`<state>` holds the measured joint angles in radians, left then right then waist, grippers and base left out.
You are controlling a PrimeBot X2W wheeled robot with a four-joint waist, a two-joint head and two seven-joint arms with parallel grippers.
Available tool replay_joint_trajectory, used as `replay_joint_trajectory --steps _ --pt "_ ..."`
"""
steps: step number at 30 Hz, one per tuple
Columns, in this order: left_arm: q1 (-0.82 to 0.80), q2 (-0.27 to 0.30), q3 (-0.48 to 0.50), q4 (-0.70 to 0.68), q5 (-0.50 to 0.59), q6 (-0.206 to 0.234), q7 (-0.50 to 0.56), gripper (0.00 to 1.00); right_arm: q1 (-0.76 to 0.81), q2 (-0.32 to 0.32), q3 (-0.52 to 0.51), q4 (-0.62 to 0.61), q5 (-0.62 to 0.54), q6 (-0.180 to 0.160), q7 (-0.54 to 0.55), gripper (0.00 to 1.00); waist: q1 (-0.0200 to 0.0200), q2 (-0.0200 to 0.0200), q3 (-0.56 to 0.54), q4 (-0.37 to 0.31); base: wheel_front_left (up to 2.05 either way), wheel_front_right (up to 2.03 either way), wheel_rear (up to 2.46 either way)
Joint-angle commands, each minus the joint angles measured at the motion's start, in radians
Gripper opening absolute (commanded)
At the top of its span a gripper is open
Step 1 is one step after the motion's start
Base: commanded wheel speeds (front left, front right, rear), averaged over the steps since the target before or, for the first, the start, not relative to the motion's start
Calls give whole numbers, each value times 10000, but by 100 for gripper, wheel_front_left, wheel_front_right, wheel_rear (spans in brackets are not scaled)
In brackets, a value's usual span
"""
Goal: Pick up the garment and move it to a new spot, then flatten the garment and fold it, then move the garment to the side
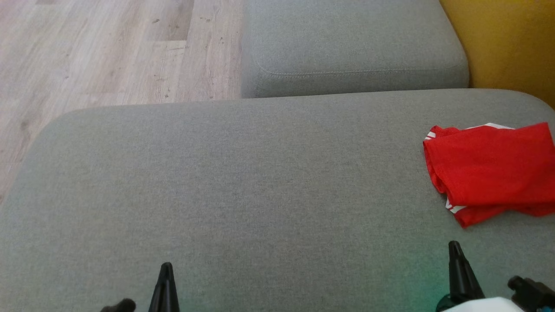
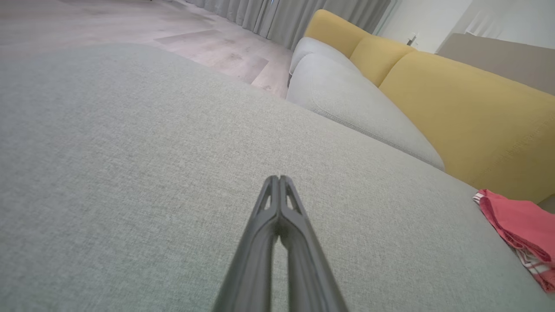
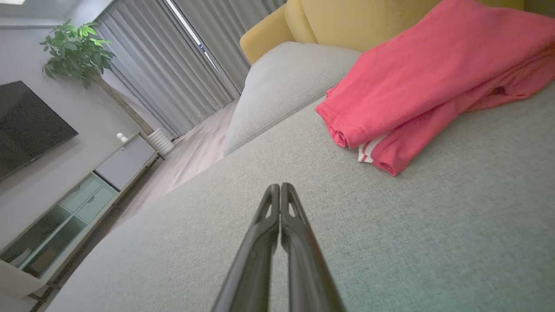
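Garment (image 1: 490,167), red and apparently folded, is seen at the head view's right edge on the grey cushion (image 1: 243,182), apart from the left end effector (image 1: 165,279) and right end effector (image 1: 457,264), both pressed together and empty; for any regrasp the right must be opened first.

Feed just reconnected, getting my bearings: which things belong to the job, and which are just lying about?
Job: red cloth garment with white stripes; grey fabric seat under it; left gripper, right gripper, both shut, empty.
Lying about: yellow back cushion; leafy potted plant; dark wall screen.
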<state>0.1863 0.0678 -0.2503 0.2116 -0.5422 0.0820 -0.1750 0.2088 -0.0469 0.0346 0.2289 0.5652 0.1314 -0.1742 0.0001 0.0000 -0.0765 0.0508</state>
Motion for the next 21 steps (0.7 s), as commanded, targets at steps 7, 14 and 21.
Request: replay_joint_trajectory --steps 7,14,21 --pt "-664 117 461 -239 -1043 -212 210 0 -804 -211 -57 -253 1045 -3 230 0 0 0 66 -42 0 0 0" --pt "-876 137 701 -193 -2027 -397 414 0 -1027 -235 -139 -218 1997 -3 440 0 0 0 137 -87 0 0 0" --pt "-1063 150 918 -150 -2882 -559 597 0 -1222 -251 -216 -186 2826 -3 628 0 0 0 198 -126 0 0 0"
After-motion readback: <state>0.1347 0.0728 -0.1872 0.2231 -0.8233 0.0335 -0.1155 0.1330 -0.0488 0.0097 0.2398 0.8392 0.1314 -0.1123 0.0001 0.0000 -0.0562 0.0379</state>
